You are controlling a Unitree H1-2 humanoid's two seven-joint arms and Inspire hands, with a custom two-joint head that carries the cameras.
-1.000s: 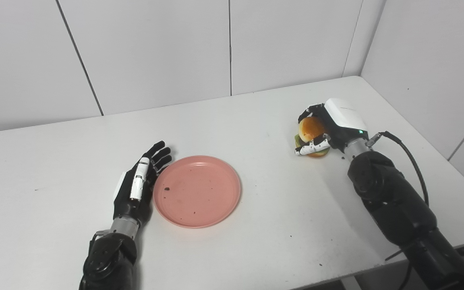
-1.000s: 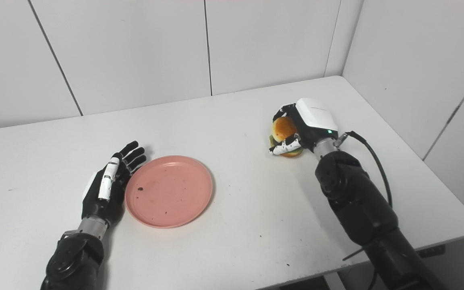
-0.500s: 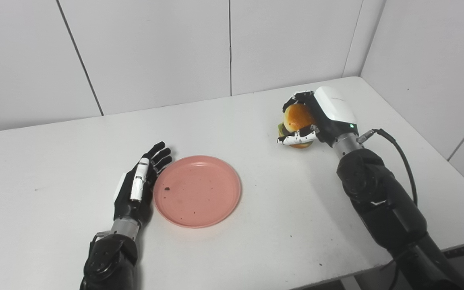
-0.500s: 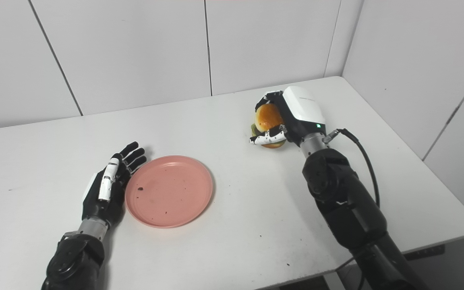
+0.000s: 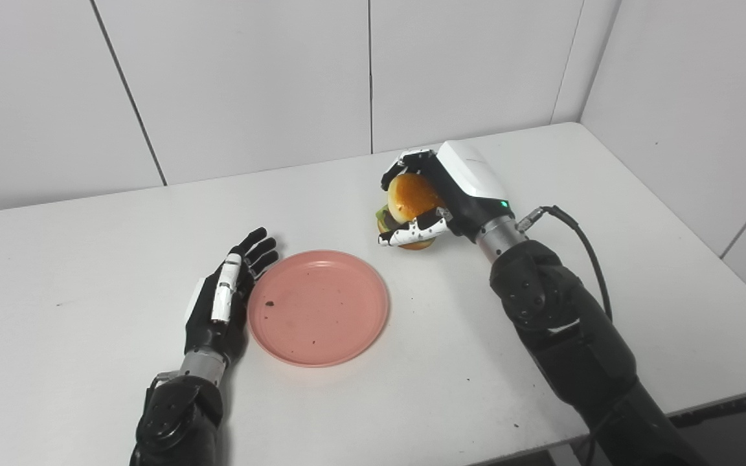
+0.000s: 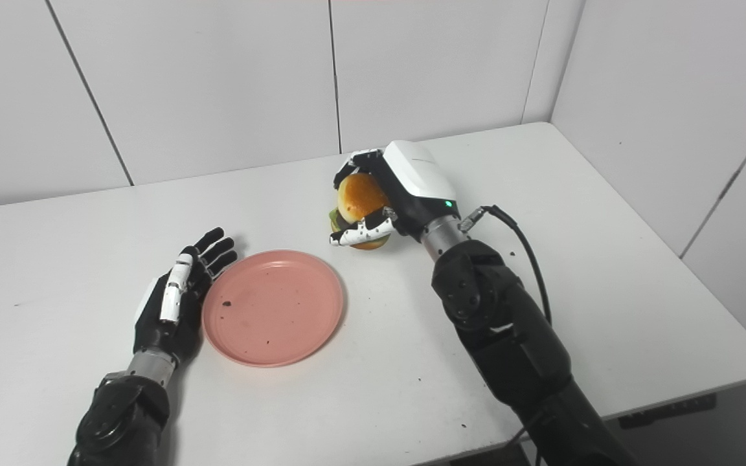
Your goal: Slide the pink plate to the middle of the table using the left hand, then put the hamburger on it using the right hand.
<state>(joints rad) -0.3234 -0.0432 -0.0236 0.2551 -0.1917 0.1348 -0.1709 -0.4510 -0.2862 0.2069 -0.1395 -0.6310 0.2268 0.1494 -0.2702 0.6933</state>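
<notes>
The white bench (image 5: 88, 362) carries the pink plate (image 5: 318, 307) near its middle, so the slide looks done. The left hand (image 5: 221, 304) rests on its edge beside the plate's left rim, fingers spread, holding nothing. The right hand (image 5: 441, 197) grips the hamburger (image 5: 407, 207) just beyond the plate's far-right rim; placing remains.

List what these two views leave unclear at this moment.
- Hamburger: far side and underside hidden by the right hand, both views; clearance above the table unclear.
- Left hand: contact with the pink plate rim unclear.
- Dark specks on the plate: too small to identify.
</notes>
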